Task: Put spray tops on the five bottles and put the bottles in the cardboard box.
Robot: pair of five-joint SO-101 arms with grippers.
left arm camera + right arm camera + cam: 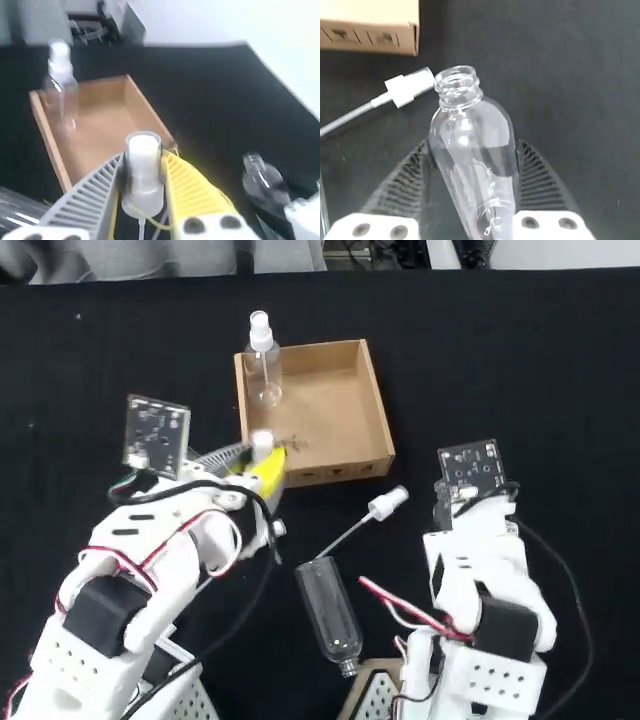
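My left gripper (144, 161) (258, 456) is shut on a white spray top (143, 165), held just in front of the cardboard box's (378, 410) near left corner. Inside the box, a capped clear bottle (263, 360) (60, 90) stands in the far left corner. My right gripper (472, 146) is shut on an open clear bottle (470, 150), its bare neck pointing toward a loose spray top (405, 89) (386, 504) with a long tube lying on the black table. Another open bottle (330, 612) lies on its side between the two arms.
The black table (520, 360) stretches wide to the right of and behind the box. The left arm's white body (150, 570) and the right arm's white body (485, 610) take up the front corners.
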